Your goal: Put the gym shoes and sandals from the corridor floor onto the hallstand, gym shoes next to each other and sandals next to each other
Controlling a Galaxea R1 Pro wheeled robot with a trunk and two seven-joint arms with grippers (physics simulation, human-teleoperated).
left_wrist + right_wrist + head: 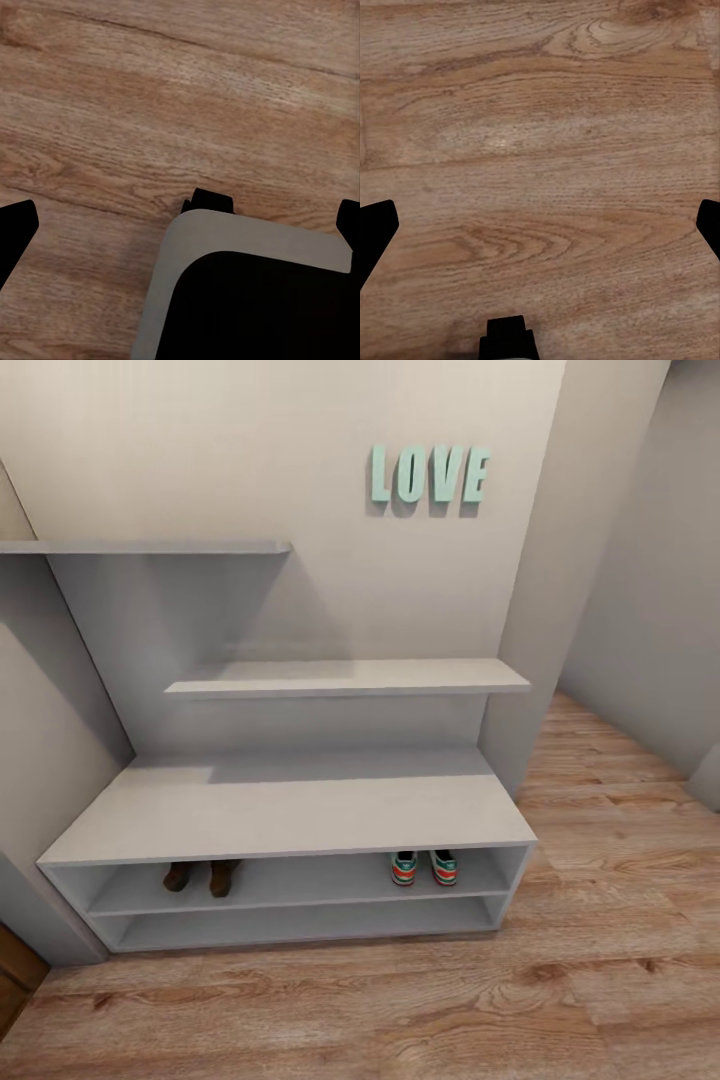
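Four shoes sit on the upper of the two low open shelf rows of the hallstand (290, 810), a wide pale grey unit with a bare bench top and two staggered shelves on the wall above it. The two sandals (200, 876) stand side by side toward the left end of that row; the two gym shoes (424, 868) stand side by side toward the right end, well apart from the sandals. The lower row holds nothing. Mint letters spelling LOVE (429, 474) hang on the beige wall above. The corridor floor (400, 1010) of wood-grain planks runs in front and off to the right. In the wrist views the left gripper (180, 225) and right gripper (540, 225) both hang spread wide over bare planks, holding nothing.
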